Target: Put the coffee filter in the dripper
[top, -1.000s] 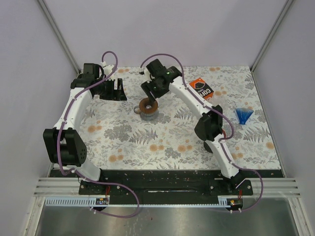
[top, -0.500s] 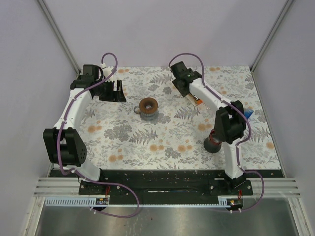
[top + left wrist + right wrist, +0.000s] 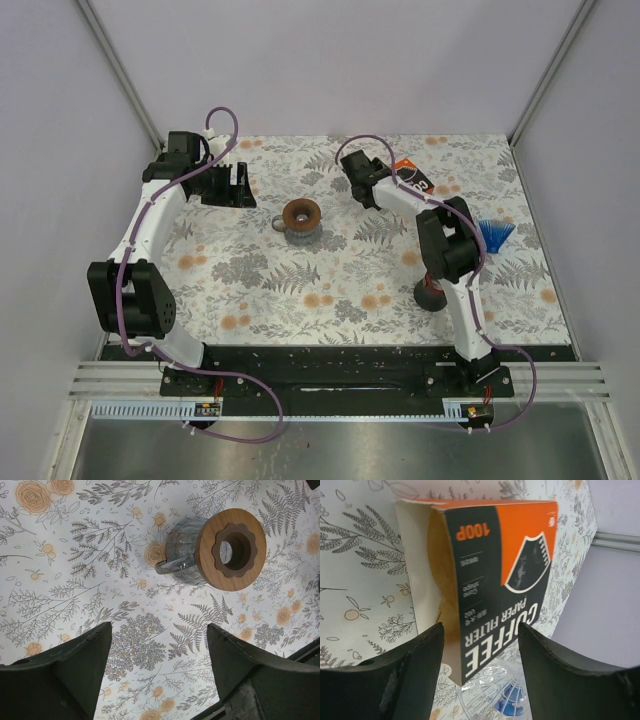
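The dripper (image 3: 300, 218), a glass cone with a wooden ring and a side handle, stands on the floral cloth at centre; it also shows in the left wrist view (image 3: 226, 550) and its hole looks empty. The orange-and-black coffee filter box (image 3: 411, 177) lies at the back right. In the right wrist view the box (image 3: 495, 575) has its open end facing me, with brown filters (image 3: 440, 575) inside. My right gripper (image 3: 359, 184) (image 3: 479, 630) is open and empty, just in front of that opening. My left gripper (image 3: 231, 185) (image 3: 159, 627) is open and empty, left of the dripper.
A blue brush-like item (image 3: 495, 233) in clear plastic lies right of the box, and shows below the box in the right wrist view (image 3: 512, 700). The right arm's elbow (image 3: 445, 250) stands between the box and the front edge. Grey walls enclose the table.
My right gripper has left the spot above the dripper, swung to the back right, and now sits low at the open end of the filter box. The left arm has not moved.
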Available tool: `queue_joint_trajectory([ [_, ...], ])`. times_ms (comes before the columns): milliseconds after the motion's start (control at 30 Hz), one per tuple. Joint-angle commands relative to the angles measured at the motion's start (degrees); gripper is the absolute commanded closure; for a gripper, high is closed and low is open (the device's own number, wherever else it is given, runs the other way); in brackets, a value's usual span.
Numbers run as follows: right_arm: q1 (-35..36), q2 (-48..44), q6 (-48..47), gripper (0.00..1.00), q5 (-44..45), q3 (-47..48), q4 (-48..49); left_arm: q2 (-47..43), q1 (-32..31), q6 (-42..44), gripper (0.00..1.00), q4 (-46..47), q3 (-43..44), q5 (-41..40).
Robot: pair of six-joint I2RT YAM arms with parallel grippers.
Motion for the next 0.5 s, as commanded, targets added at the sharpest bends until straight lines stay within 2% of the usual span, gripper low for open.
queue_joint_trajectory([
  [0, -0.6, 1.4, -4.7, 0.34, 3.6, -1.7, 7.5, -2.8, 0.5, 0.9, 0.20, 1.8, -0.4, 1.5],
  [167, -1.4, 2.3, -7.3, 0.45, 3.9, -2.7, 11.4, -2.7, 0.7, 0.8, 0.20, 1.9, -0.4, 3.4],
  [367, -1.8, 1.3, -6.7, 0.90, 4.5, -2.1, 10.4, -3.1, 0.8, 0.8, 0.20, 1.8, -0.5, 3.5],
  [433, -1.9, -1.0, -5.1, 1.00, 3.6, -1.8, 8.4, -3.3, 0.8, 1.1, 0.20, 1.8, -0.5, 3.4],
  [467, -1.9, -2.4, -3.5, 1.00, 2.7, -1.5, 6.6, -3.5, 0.8, 1.1, 0.20, 1.7, -0.5, 3.4],
])
